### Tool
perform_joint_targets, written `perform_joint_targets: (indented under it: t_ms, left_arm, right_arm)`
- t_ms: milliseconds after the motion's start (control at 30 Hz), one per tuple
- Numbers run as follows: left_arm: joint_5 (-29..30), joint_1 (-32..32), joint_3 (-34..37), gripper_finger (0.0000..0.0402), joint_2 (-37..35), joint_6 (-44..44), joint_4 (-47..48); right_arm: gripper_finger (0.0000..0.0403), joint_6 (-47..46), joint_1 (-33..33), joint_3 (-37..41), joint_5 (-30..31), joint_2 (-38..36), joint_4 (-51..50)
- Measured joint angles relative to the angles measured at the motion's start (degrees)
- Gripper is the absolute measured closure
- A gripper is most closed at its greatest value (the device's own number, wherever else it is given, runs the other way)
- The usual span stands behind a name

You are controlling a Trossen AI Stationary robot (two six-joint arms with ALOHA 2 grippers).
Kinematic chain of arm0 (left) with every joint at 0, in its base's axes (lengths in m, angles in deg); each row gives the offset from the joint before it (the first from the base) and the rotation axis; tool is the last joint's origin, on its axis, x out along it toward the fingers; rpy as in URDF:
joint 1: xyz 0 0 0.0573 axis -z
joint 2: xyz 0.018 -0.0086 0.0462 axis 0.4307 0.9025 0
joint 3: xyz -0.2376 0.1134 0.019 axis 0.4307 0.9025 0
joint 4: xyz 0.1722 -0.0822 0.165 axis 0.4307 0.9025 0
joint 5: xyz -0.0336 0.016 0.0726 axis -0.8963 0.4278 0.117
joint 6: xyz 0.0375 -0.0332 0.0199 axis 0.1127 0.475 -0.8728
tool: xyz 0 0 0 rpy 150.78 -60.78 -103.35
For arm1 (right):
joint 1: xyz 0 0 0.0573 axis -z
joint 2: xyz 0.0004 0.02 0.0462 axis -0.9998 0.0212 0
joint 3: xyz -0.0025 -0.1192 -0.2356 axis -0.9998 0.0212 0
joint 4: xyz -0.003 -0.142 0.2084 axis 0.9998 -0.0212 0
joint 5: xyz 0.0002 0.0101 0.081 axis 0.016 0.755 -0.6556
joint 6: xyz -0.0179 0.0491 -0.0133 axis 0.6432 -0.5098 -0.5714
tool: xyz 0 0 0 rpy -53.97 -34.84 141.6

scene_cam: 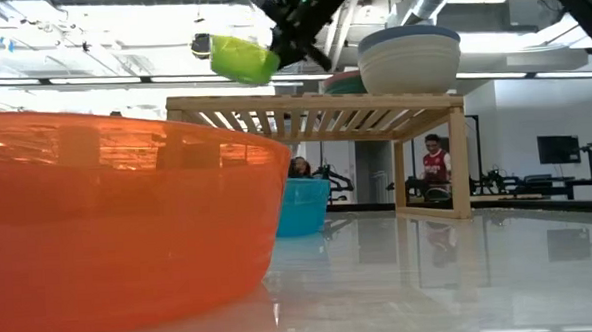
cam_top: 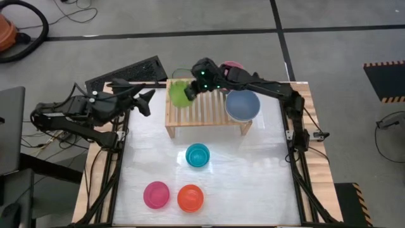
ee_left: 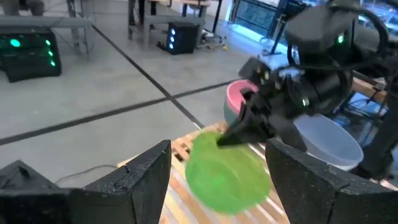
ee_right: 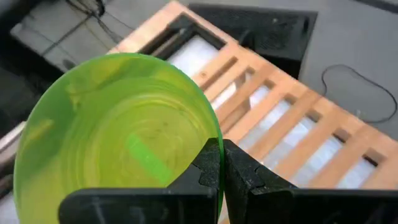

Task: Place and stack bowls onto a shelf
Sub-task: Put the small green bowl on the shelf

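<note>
Above the left end of the low light-wood slatted shelf (cam_top: 207,109), near the table's far edge, we see the right claw (cam_top: 190,93) pinching the rim of the small round green plastic bowl (cam_top: 179,93), holding it tilted and clear of the slats. From the right wrist view we find the two dark fingers (ee_right: 210,169) pressed together on the bowl's edge, with the slats showing beyond.

On the right end of the shelf sits a slate blue bowl (cam_top: 242,105); in the low view it appears to rest inside a cream bowl (scene_cam: 410,69). At the back of the shelf, behind the blue bowl, we glimpse a pink bowl (ee_left: 239,96) nested in a darker one.

On the table in front of the shelf stands a cyan bowl (cam_top: 197,154); nearer the front edge, a magenta bowl (cam_top: 156,194) and an orange bowl (cam_top: 190,197) sit side by side.

At the table's far left corner we see the left claw (cam_top: 143,100) spread wide and empty, pointing toward the green bowl.
</note>
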Motion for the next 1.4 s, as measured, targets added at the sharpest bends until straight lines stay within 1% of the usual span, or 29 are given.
perform_joint_targets:
  t_ms: [67,133,233,300,367,433,567,633,700,900,967,1100,1233,1333,1400]
  left_arm:
    - [0.56,-0.01,0.02,0.0157,0.15,0.06,0.76]
    - [0.81,-0.01,0.02,0.0157,0.61,0.12,0.76]
    - [0.87,-0.05,0.0,0.0157,0.76,0.81,1.16]
    - [0.5,-0.05,0.0,0.0157,0.9,1.25,1.17]
    - [0.56,-0.05,0.0,0.0157,0.9,1.28,1.2]
    - [0.46,-0.03,0.0,0.0157,0.9,1.35,1.2]
    - [0.46,-0.05,0.0,0.0157,0.92,1.38,1.2]
    - [0.5,-0.05,0.0,0.0157,0.92,1.38,1.2]
    - [0.5,-0.05,0.0,0.0157,0.92,1.39,1.22]
    - [0.53,-0.05,0.0,0.0157,0.92,1.37,1.18]
    - [0.52,-0.05,0.0,0.0157,0.92,1.37,1.18]
    - [0.31,-0.05,0.0,0.0157,0.92,0.89,1.56]
    - [-1.03,-0.05,0.0,0.0157,0.94,1.07,3.84]
    - [-1.32,-0.05,0.0,0.0157,0.94,1.26,4.94]
    - [-2.65,-0.06,0.0,0.0157,0.92,-0.45,5.78]
  right_arm:
    - [0.0377,0.22,-0.73,-0.45,-0.89,1.56,4.66]
    - [0.0377,0.19,-0.49,-0.47,-2.61,2.13,3.26]
    - [0.0377,0.31,-0.95,-3.14,-3.76,5.04,3.46]
    - [0.0377,1.36,-1.06,-5.29,-3.83,6.92,-0.73]
    - [0.0377,1.83,-1.33,-8.37,-3.81,9.12,-1.04]
    - [0.0377,2.11,-1.34,-11.31,-3.61,11.01,-5.69]
    - [0.0377,3.39,-1.19,-16.17,-2.63,14.43,-10.09]
    - [0.0377,3.43,-1.19,-15.93,-1.75,14.52,-8.18]
    - [0.0377,3.49,-0.79,-15.89,-1.37,14.0,-10.04]
    - [0.0375,3.67,0.45,-16.05,-1.18,13.92,-9.85]
    - [0.0357,4.2,0.54,-16.21,-1.01,13.92,-9.49]
    - [0.031,4.39,0.45,-16.28,-0.08,13.87,-9.2]
    - [0.027,4.54,0.43,-16.26,1.09,13.87,-8.56]
    - [0.0245,4.97,0.97,-16.2,1.69,13.25,-8.02]
    - [0.0235,5.08,1.17,-16.2,1.64,12.1,-6.33]
